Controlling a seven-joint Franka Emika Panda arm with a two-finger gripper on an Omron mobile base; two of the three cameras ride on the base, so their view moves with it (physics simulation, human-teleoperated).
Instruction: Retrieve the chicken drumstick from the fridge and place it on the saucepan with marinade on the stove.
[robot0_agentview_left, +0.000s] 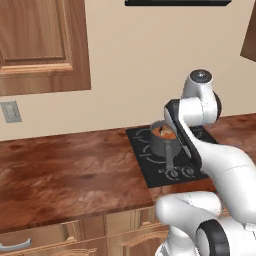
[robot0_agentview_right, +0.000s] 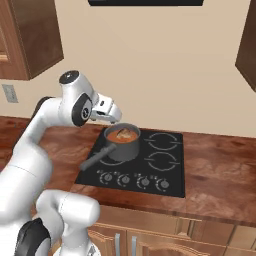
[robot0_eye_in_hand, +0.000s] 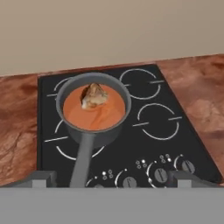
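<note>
Hand view: the lumpy golden-brown drumstick (robot0_eye_in_hand: 93, 96) lay in the smooth orange-red marinade (robot0_eye_in_hand: 94, 114) of the round grey metal saucepan (robot0_eye_in_hand: 113, 131), evidently set there to soak. The pan sat on the flat black stove (robot0_eye_in_hand: 148, 144), its straight handle toward the knobs. The gripper (robot0_eye_in_hand: 111, 178) stood spread wide, holding nothing.

saucepan (robot0_eye_in_hand: 93, 131): matt grey metal | stove (robot0_eye_in_hand: 175, 144): glossy black | bench (robot0_agentview_left: 70, 170): polished reddish wood | marinade (robot0_eye_in_hand: 94, 116): smooth

wood counter (robot0_agentview_left: 75, 170); wall cabinet (robot0_agentview_left: 42, 45); outlet (robot0_agentview_left: 11, 111); drawer handle (robot0_agentview_left: 14, 245)
</note>
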